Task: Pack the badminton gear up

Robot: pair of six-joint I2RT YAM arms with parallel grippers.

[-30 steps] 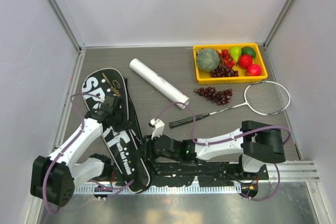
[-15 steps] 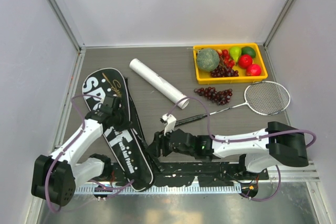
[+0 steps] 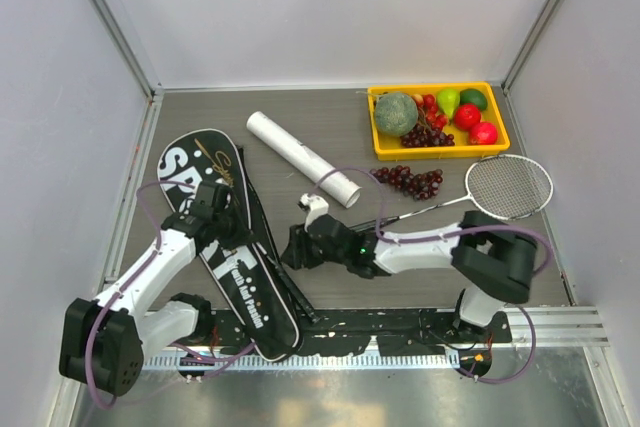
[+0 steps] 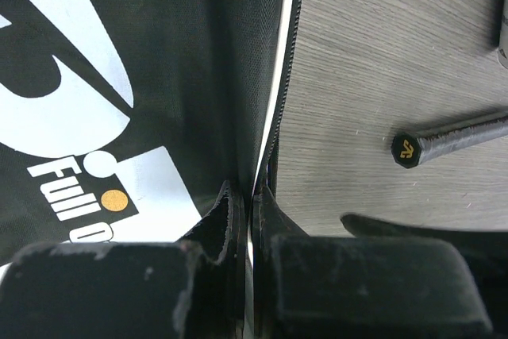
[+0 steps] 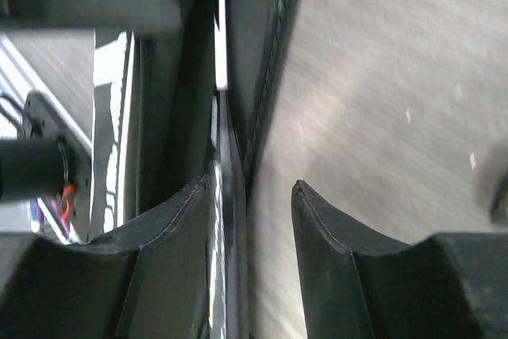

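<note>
On my left, the left claw point(image 4: 248, 200) was pinched fully shut on the bag point(image 3: 190, 162), right at its zipped right-hand edge, with the white piping running up between the two fingers. The bag itself, black with big white letters, lay lengthwise on the left side of the table point(image 3: 300, 117), its wide end away from me and its narrow end down by the arm bases.

Just right of that same edge sat the right claw point(image 5: 250, 186), reaching in across the table from the other side. Its fingers stood about half apart. A thin dark strip of the bag's edge ran between them, close against one finger, but they were not closed on it.

Past the right claw, further back, the white tube point(image 3: 300, 157) lay at a slant, apart from the bag. The one racket point(image 3: 509, 187) I could see lay on the right, head near the right wall, shaft slanting back toward the middle; my left wrist view caught its handle's end point(image 4: 408, 149) on bare table. The bunch of grapes point(image 3: 408, 180) lay near the shaft, and the yellow tray point(image 3: 437, 87) of fruit sat behind it in the far right corner.
</note>
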